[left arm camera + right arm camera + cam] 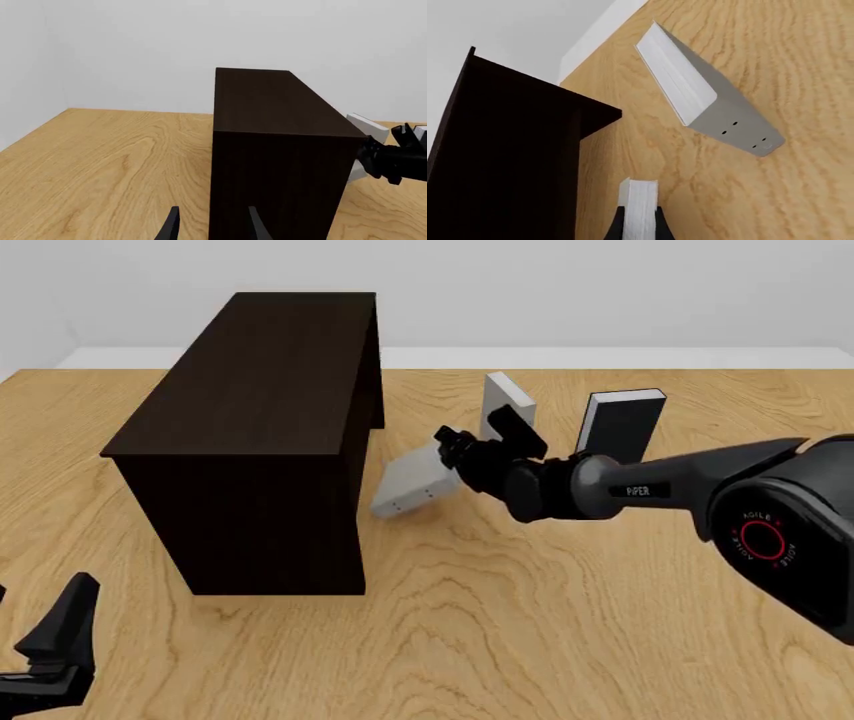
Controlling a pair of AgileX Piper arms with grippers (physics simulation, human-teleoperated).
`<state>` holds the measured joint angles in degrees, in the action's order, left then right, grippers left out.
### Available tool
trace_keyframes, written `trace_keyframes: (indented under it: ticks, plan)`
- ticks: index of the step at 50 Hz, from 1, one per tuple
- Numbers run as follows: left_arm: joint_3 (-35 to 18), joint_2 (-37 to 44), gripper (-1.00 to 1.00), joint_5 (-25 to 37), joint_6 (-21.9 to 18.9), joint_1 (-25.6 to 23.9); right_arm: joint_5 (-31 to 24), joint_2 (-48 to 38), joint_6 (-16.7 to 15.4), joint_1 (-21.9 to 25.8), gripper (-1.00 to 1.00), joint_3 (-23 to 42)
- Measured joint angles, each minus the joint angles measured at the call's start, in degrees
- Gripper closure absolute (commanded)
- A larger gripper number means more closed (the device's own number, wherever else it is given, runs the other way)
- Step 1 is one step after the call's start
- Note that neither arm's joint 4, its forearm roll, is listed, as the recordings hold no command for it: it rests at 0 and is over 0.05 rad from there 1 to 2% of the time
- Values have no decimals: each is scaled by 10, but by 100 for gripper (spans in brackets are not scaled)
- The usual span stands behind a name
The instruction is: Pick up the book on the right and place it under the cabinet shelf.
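The book (pixel 411 482), a slim light grey hardcover, hangs tilted just right of the cabinet shelf (pixel 267 390), its low corner near the cabinet's right wall. My right gripper (pixel 454 452) is shut on its upper end. In the right wrist view the book (pixel 639 197) shows edge-on between the closed fingers (pixel 620 227), with the dark cabinet (pixel 500 150) beside it. My left gripper (pixel 60 630) stands open with nothing in it near the table's front left. Its two fingers (pixel 172 227) show spread before the cabinet (pixel 280 150).
A look-alike grey book (pixel 505 398) stands on the table behind the right gripper, and its dotted narrow edge (pixel 740 132) shows in the right wrist view. A black-covered book with white pages (pixel 621 425) stands farther right. The right arm (pixel 400 160) crosses beside the cabinet.
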<state>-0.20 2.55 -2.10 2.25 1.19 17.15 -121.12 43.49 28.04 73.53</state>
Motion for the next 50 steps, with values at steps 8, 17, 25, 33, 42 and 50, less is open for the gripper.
trace_keyframes:
  ticks: [8,17,25,33,42,50]
  plan:
    - [0,-2,-100,1,0,0,-19,-1,-14,-6,100,10]
    - [-2,-1,-100,3,1,0,-37,-4,-35,-17,-100,8]
    - [-5,0,-100,3,1,0,-50,-12,-56,-30,-100,-9]
    - [-6,0,-100,4,1,0,-52,-7,-72,-40,-100,-29]
    - [-5,-2,-100,5,1,0,-54,22,-96,-53,-100,-57]
    - [-3,-10,-100,9,1,-1,-63,56,-132,-75,-100,-75]
